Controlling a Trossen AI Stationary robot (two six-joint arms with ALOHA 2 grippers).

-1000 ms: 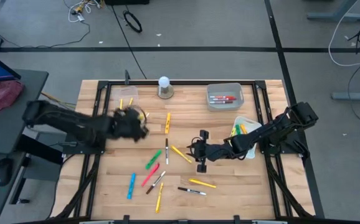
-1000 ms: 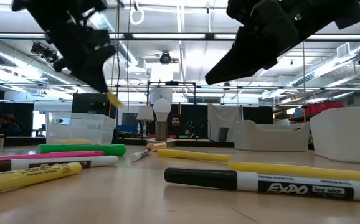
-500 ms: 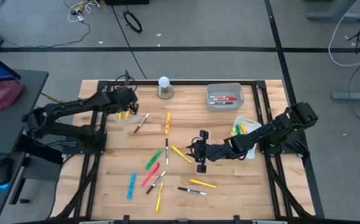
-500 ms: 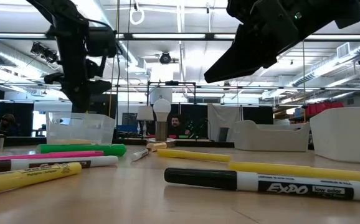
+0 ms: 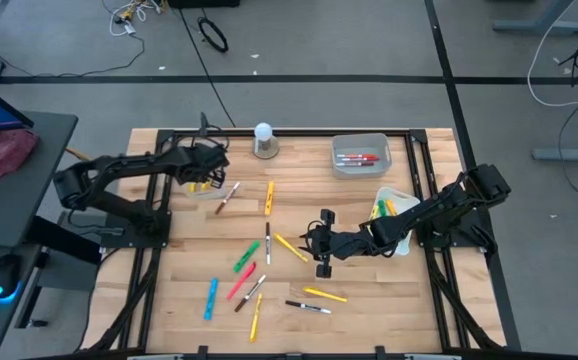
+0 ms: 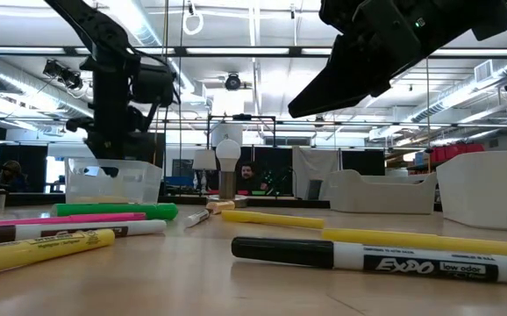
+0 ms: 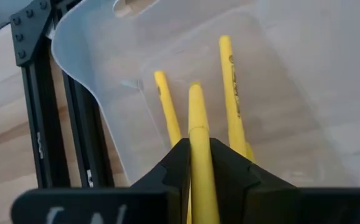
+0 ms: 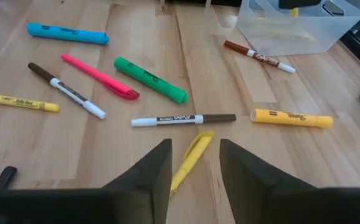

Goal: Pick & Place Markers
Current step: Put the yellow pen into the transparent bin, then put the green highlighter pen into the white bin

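Since the earlier frame the left tool [image 5: 205,172] had moved from above the scattered markers to the clear bin [image 5: 201,172] at the far left of the tabletop [image 5: 169,300]. Two yellow markers [image 7: 230,93] lay inside this bin. The left tool was pinching a third yellow marker [image 7: 198,143] between its fingers [image 7: 174,168], pointing it down into the bin. The grey bin [image 5: 360,155] held red and dark markers. The white tray [image 5: 397,198] held green and yellow ones. The right tool [image 5: 319,243] hung over the tabletop's middle, fingers spread, above a loose yellow marker [image 8: 191,157]. More markers [image 5: 249,270] lay scattered near it.
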